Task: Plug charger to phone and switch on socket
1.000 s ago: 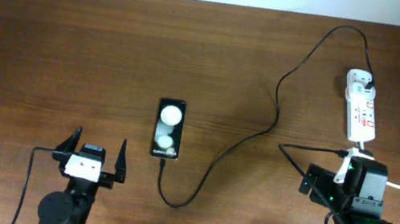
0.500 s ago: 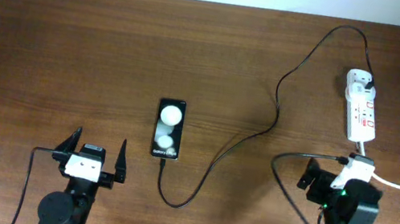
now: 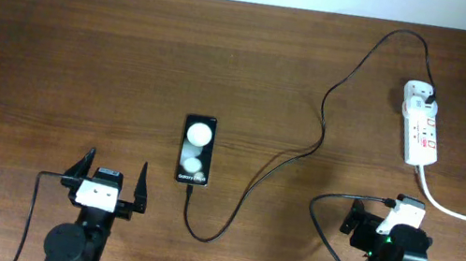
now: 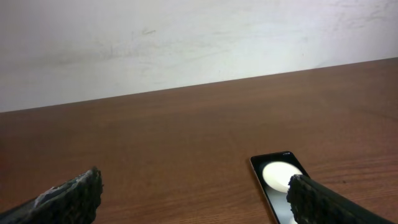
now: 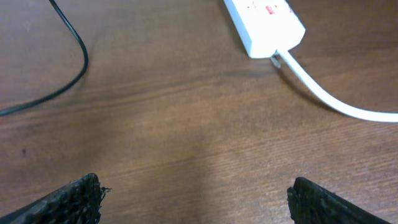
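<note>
Lying mid-table, phone wired to strip

Overhead, the phone (image 3: pixel 195 150) is lying mid-table, the charger (image 3: pixel 322 131) touching its lower edge and running to the socket (image 3: pixel 420 124).
Left wrist: the left gripper (image 4: pixel 194 183) is gaping wide.
Right wrist: the right gripper (image 5: pixel 196 186) is gaping wide, short of the socket.

The right gripper (image 3: pixel 387 216) is drawing back from the socket (image 3: pixel 421 124). A second ago it sat right at the socket's near end, over the spot where the white cord (image 3: pixel 448 206) leaves it. Half a second ago it was just short of that end. Now it is well apart from the socket, on the near side, and the socket's near end and the cord's first bend lie uncovered.
</note>
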You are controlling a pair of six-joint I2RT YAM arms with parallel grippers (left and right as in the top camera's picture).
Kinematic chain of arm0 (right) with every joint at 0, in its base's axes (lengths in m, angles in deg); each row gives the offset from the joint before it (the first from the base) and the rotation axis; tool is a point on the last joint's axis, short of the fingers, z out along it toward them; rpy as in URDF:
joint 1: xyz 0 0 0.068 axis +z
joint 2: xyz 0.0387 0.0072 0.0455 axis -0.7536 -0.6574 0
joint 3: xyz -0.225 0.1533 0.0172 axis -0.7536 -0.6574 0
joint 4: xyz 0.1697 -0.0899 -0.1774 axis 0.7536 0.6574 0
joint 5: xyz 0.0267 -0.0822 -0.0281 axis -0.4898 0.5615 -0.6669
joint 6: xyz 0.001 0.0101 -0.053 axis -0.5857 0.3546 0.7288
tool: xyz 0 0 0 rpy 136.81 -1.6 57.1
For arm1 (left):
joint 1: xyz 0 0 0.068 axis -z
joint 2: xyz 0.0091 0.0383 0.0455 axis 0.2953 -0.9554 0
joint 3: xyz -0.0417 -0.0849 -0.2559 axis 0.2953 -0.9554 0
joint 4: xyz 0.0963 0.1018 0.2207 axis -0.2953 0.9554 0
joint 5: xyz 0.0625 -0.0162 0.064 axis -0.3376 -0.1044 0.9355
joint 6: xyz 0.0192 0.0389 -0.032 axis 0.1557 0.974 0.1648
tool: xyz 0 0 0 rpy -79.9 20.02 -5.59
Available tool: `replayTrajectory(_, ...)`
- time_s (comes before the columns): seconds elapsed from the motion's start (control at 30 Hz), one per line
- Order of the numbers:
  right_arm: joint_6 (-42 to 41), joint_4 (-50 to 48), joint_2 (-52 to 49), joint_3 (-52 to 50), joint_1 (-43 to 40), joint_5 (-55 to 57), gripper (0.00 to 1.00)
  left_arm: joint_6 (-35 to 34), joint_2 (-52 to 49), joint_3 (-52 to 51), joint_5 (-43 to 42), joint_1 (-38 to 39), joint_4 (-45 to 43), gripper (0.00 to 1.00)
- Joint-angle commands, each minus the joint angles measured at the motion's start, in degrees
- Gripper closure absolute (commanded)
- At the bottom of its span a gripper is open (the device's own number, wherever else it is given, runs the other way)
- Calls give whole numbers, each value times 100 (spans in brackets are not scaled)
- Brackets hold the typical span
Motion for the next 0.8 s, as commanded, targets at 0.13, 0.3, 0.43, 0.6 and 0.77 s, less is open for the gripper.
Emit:
replayTrajectory(0.13, -15, -549, 603, -140, 367, -164, 2, 94, 55, -13, 20, -33, 28, 1)
replayTrajectory(0.3, -22, -546, 1307, -345, 487, -188, 1, 92, 55, -13, 20, -33, 28, 1)
replayTrajectory(0.43, -24, -564, 1867, -588, 487, -192, 1, 92, 55, -13, 20, -33, 28, 1)
replayTrajectory(0.6, -20, -776, 2369, -588, 487, -184, 2, 92, 55, -13, 20, -33, 28, 1)
replayTrajectory(0.77, -20, -1344, 2811, -590, 483, -184, 2, 94, 55, -13, 17, -33, 28, 1)
